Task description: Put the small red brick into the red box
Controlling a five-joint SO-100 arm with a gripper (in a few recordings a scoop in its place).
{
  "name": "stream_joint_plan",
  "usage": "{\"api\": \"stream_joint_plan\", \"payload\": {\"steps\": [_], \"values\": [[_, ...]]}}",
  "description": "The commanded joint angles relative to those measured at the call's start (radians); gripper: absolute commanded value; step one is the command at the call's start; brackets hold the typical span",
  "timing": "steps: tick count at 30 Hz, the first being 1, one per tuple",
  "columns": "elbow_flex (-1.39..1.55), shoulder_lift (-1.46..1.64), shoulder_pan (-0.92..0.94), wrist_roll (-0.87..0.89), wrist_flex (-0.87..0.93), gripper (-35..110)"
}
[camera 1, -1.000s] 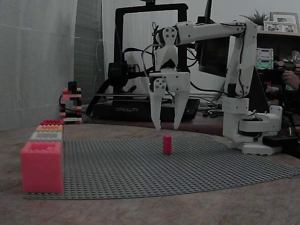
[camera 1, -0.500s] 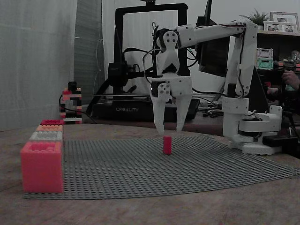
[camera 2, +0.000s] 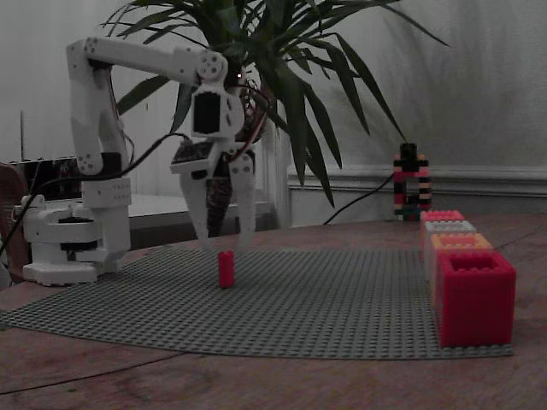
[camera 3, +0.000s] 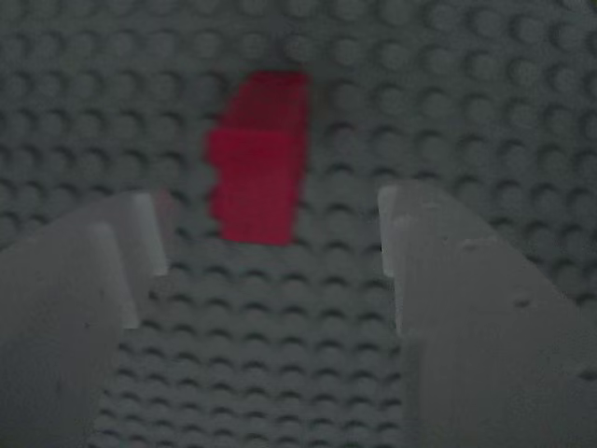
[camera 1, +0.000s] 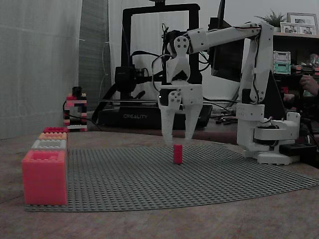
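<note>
**A:** Two white fingers point(camera 3: 448, 280) frame the wrist view, and the small red brick point(camera 3: 258, 159) sits upper centre, in line with the gap but a little beyond the tips. Why so?

**B:** I read it as a pick from above being lined up. In a fixed view the gripper point(camera 1: 178, 142) hangs nose-down at mid-frame, its tips about level with the brick's top, one on each side. The brick stands upright on the grey studded baseplate point(camera 1: 149, 184), so a straight-down approach suits it.

**A:** How wide are the jaws?

**B:** Spread clearly wider than the brick, with bare plate showing on both sides in the wrist view. They hold nothing. I see no finger touching the brick, though the left one in that view is the nearer.

**A:** And the target?

**B:** The red box point(camera 1: 44, 177) sits at the lower left of the overhead view, on the baseplate's corner with its open top up. It is well apart from the brick and heads a row of other boxes point(camera 1: 50, 143) running back.

**A:** So what's left?

**B:** My guess is nearly all of it: lower, close, lift, carry. Because the brick is off-centre in the gap, the nearer finger could tip it first.
</note>
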Motion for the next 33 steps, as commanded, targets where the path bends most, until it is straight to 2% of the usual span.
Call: {"api": "stream_joint_plan", "payload": {"steps": [1,21,24,29,33], "values": [[0.005,0.031,0.003,-0.021,-0.008,21],[0.028,-0.012,0.003,-0.032,-0.063,20],[0.028,-0.020,0.003,-0.032,-0.071,16],[0.026,-0.028,0.003,-0.028,-0.091,0],[0.008,-0.028,0.003,-0.008,-0.092,0]]}}
